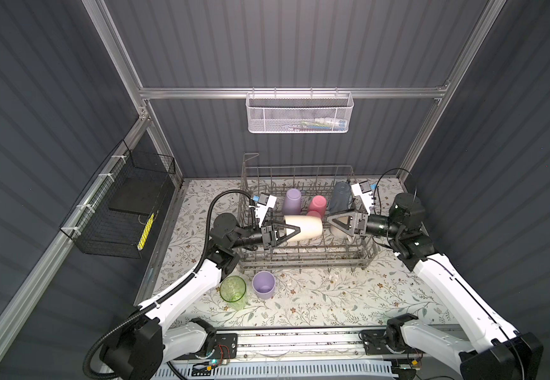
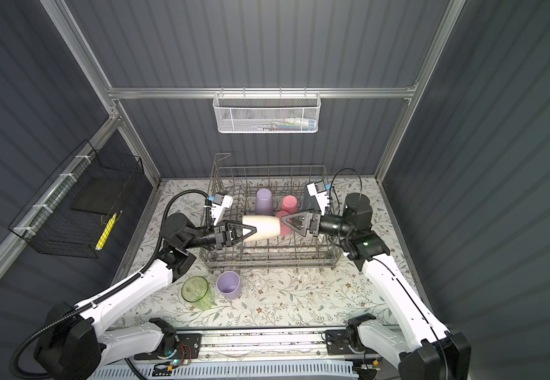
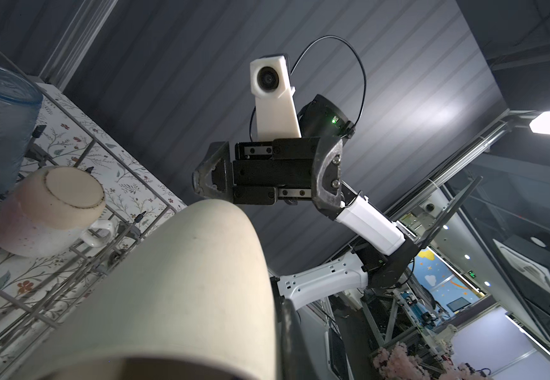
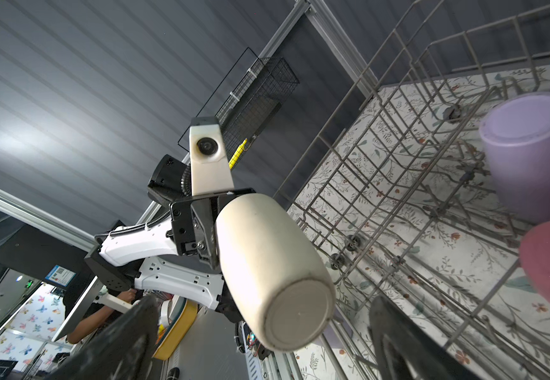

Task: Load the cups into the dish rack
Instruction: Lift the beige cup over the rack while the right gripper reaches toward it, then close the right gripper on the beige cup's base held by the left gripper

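The green cup and lilac cup are waiting on the bench by the dish rack's front edge. My left pincer is holding the cream cup sideways over it, and my right pincer is gaping wide. I think it needs tipping mouth-down next.

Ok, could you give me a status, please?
Left gripper shut on cream cup, sideways over dish rack. Right gripper open, facing its base. Green cup, lilac cup on table.

Cream cup, between left fingers: smooth matt plastic.
Right fingers: black plastic, scuffed grey.
Rack, beneath both: dull grey metal wire.
Green cup, well clear of fingers: clear glossy plastic.
Lilac cup beside it: matt plastic.
Table cover: printed, smooth.
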Action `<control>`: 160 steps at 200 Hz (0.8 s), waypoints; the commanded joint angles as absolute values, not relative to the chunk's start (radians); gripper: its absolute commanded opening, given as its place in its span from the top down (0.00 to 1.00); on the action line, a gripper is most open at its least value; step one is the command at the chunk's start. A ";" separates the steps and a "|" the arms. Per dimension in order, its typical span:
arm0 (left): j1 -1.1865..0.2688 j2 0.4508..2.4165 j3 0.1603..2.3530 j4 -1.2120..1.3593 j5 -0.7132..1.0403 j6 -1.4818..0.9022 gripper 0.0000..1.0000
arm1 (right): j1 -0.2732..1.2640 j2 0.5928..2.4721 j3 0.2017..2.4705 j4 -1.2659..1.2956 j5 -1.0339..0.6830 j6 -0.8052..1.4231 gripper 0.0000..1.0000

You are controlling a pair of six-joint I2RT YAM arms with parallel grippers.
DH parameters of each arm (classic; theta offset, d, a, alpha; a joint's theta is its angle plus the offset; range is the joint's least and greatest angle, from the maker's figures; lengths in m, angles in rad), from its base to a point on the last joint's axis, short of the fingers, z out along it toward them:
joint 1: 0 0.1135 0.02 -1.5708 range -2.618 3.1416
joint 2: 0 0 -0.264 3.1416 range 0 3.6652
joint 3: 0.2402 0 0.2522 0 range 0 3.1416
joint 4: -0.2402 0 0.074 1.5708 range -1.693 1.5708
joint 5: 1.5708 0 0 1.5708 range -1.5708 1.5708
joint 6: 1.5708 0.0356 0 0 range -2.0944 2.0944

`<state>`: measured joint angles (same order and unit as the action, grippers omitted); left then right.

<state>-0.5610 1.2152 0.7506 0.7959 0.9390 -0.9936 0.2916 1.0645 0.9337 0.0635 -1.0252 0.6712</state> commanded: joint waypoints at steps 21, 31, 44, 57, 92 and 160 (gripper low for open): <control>-0.549 1.250 0.744 1.060 0.987 -1.136 0.98 | 0.352 1.108 0.947 0.026 -1.026 0.607 0.01; -0.550 1.249 0.742 1.060 0.986 -1.136 0.97 | 0.360 1.112 0.952 0.019 -1.023 0.599 0.01; -0.549 1.246 0.739 1.051 0.984 -1.127 0.97 | 0.371 1.142 0.961 0.009 -1.015 0.587 0.01; -0.549 1.243 0.735 1.038 0.982 -1.119 0.97 | 0.379 1.152 0.967 0.011 -1.013 0.586 0.01; -0.549 1.248 0.726 1.026 0.987 -1.108 0.97 | 0.416 1.181 0.987 0.071 -1.019 0.623 0.01; -0.549 1.256 0.724 1.026 0.991 -1.104 0.97 | 0.470 1.226 1.020 0.104 -1.012 0.639 0.04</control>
<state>-0.5545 1.2552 0.7280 0.9882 0.9707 -1.1114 0.4633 1.2186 0.9901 0.0647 -1.0168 0.6289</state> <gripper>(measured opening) 0.086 0.967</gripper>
